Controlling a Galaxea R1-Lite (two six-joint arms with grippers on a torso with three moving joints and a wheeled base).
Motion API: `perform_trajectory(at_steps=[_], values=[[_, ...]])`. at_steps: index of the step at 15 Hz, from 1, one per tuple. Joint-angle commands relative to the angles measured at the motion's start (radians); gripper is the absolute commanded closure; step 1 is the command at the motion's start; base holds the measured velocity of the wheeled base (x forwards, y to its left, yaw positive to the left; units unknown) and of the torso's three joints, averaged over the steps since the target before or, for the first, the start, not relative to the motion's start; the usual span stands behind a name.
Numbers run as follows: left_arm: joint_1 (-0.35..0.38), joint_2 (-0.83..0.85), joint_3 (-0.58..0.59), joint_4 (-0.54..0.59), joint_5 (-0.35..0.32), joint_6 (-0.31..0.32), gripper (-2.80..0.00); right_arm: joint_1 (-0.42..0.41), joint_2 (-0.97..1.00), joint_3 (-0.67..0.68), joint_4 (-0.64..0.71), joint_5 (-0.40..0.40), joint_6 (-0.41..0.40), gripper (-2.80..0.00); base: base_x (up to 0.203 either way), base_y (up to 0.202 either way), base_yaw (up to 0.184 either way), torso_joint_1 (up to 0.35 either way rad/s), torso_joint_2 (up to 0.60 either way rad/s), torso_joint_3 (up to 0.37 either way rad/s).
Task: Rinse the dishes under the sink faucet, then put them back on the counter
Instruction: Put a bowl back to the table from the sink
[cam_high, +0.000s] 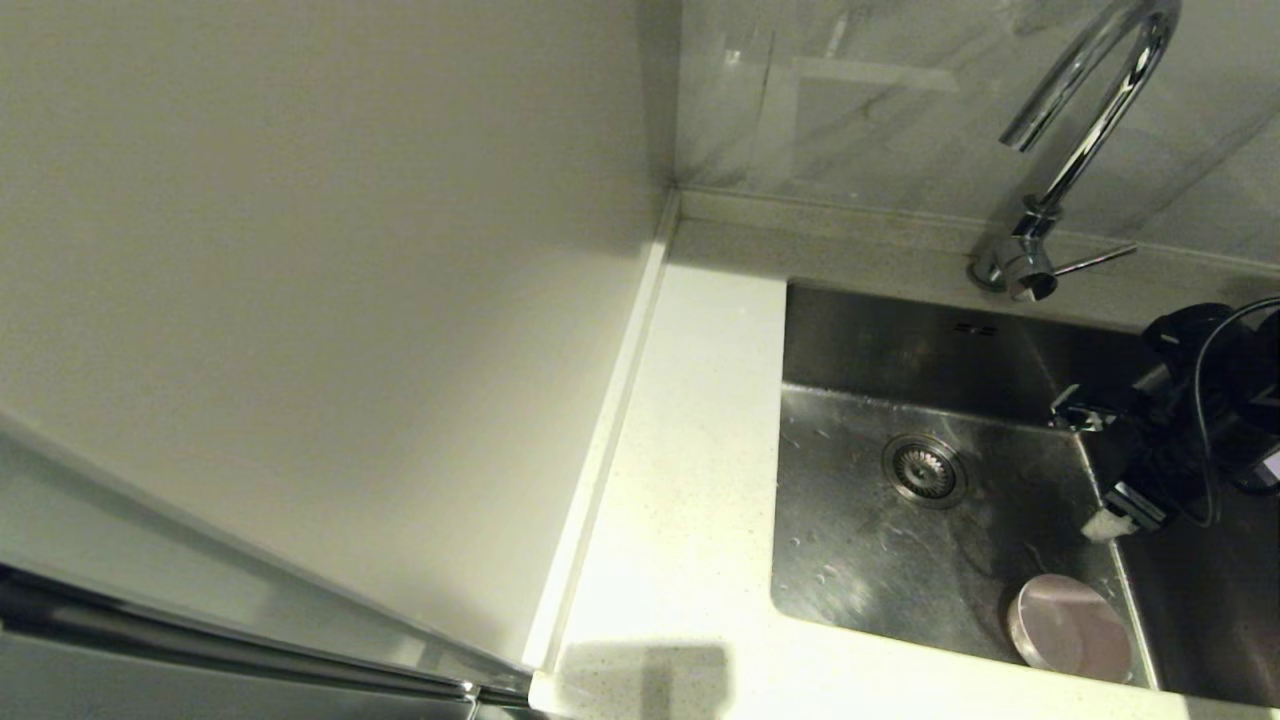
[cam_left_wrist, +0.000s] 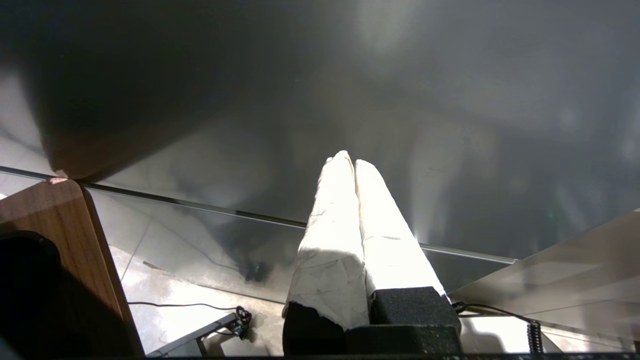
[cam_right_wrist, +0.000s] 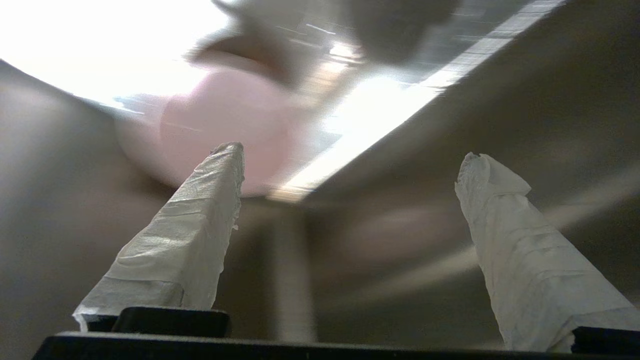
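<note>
We find the pink bowl (cam_high: 1070, 623) lying in the sink (cam_high: 860, 560), in the basin's near right corner, close to the front wall. Drain strainer (cam_high: 924, 469) sits mid-basin, well apart from the bowl; water droplets on the steel floor. We see the faucet (cam_high: 1085, 130) behind the basin, lever pointing right. The counter (cam_high: 680, 480) runs along the sink's left side. Right gripper (cam_right_wrist: 350, 160) hangs over the basin's right part, behind the bowl, taped fingers (cam_right_wrist: 185, 240) spread wide, holding nothing. Left gripper (cam_left_wrist: 354, 162) is parked off the counter, over floor, fingers pressed together, empty
</note>
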Motion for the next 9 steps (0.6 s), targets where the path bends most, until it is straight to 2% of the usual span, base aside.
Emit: perform_trajectory(at_steps=[1,3,6,9], values=[[0.0,0.0,0.003,0.001,0.0,0.0,0.0,-0.022,0.073,-0.051,-0.023,-0.072,-0.123,-2.8,0.0,0.0,0.0,0.0,0.0,0.0],[0.0,0.0,0.003,0.001,0.0,0.0,0.0,-0.049,0.093,-0.053,-0.026,-0.093,-0.201,-2.8,0.0,0.0,0.0,0.0,0.0,0.0],[-0.001,0.0,0.003,0.001,0.0,0.0,0.0,-0.079,0.127,-0.066,-0.026,-0.126,-0.223,-2.8,0.0,0.0,0.0,0.0,0.0,0.0],[-0.001,0.0,0.003,0.0,0.0,0.0,0.0,-0.116,0.13,-0.062,-0.026,-0.12,-0.315,-2.8,0.0,0.0,0.0,0.0,0.0,0.0]])
